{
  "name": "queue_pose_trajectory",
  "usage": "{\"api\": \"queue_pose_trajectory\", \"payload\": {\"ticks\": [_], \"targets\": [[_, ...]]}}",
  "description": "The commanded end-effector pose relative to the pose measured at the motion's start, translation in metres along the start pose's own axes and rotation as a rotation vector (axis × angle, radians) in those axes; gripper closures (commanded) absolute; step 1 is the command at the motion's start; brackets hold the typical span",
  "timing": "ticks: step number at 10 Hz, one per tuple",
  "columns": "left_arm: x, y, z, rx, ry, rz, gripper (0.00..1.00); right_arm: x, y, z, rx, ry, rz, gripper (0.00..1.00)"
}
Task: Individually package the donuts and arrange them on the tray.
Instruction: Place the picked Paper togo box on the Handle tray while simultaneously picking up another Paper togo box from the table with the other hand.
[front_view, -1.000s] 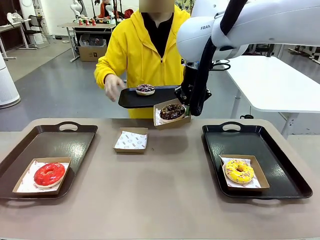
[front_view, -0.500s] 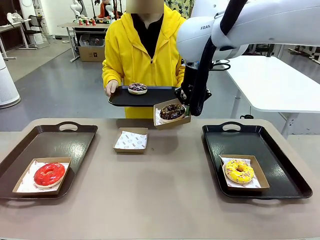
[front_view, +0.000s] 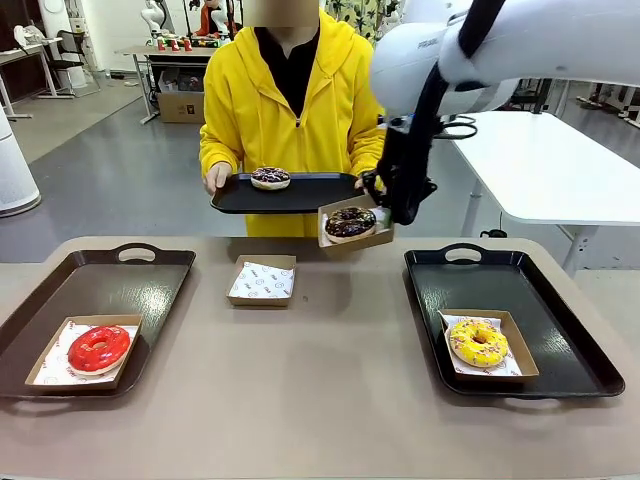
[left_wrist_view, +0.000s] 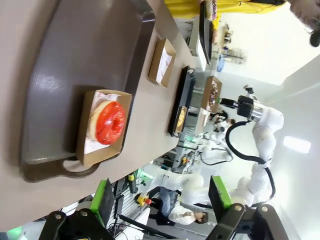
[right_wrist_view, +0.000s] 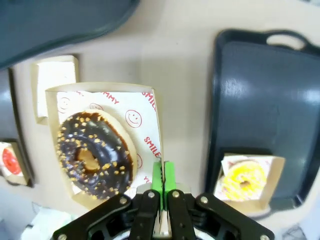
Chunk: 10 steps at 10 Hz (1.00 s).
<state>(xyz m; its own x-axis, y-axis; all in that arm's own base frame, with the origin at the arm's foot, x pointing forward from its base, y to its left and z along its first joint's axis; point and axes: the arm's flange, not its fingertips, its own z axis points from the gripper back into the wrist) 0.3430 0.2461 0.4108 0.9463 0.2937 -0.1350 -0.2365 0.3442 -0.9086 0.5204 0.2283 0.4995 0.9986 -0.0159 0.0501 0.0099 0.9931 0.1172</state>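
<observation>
Front view as a clock, person at 12. R jaws are staying clamped together on the right rim of a cardboard box (front_view: 355, 243), carrying it in the air over the counter's (front_view: 330, 400) far edge at approx 1 o'clock. The choc donut w/ sprinkles (front_view: 350, 221) is sitting inside it on the printed liner.

Vs a sec ago the box is drifting toward 3 o'clock and slightly up, i.e. heading for the R tray (front_view: 560, 340), where the yellow donut (front_view: 478, 343) is already lying boxed at 4 o'clock. That tray's far half is bare, so I'm reading this as transport, w/ placement not yet done.

The person's hand (front_view: 217, 178), loose a sec ago, is now gripping a black tray (front_view: 310, 192) held at 12 o'clock, w/ the purple-brown donut (front_view: 270, 177) on it, unboxed. An empty box (front_view: 263, 280) is waiting toward 11 o'clock of counter centre, prob for that one.

The red donut (front_view: 98, 347) is sitting boxed on the L tray (front_view: 110, 285) at 8 o'clock. L jaws are standing apart, empty, facing that tray in the L wrist view.
</observation>
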Motion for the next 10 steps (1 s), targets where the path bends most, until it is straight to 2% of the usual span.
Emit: {"api": "queue_pose_trajectory", "payload": {"ticks": [1, 3, 5, 8, 10], "targets": [[0.017, -0.063, -0.024, 0.107, 0.024, -0.020, 0.00, -0.021, -0.071, 0.013, 0.072, 0.025, 0.000, 0.98], [0.026, -0.111, -0.060, 0.184, 0.049, -0.044, 0.00, -0.030, -0.127, 0.020, 0.083, 0.049, -0.045, 0.98], [0.033, -0.152, -0.113, 0.333, 0.073, -0.044, 0.00, -0.033, -0.168, 0.030, 0.004, 0.031, -0.060, 0.98], [0.046, -0.187, -0.197, 0.526, 0.059, -0.067, 0.00, -0.028, -0.195, 0.038, -0.137, 0.034, -0.094, 0.98], [0.059, -0.199, -0.253, 0.640, 0.007, -0.107, 0.00, -0.027, -0.201, 0.023, -0.142, 0.037, -0.097, 0.98]]}}
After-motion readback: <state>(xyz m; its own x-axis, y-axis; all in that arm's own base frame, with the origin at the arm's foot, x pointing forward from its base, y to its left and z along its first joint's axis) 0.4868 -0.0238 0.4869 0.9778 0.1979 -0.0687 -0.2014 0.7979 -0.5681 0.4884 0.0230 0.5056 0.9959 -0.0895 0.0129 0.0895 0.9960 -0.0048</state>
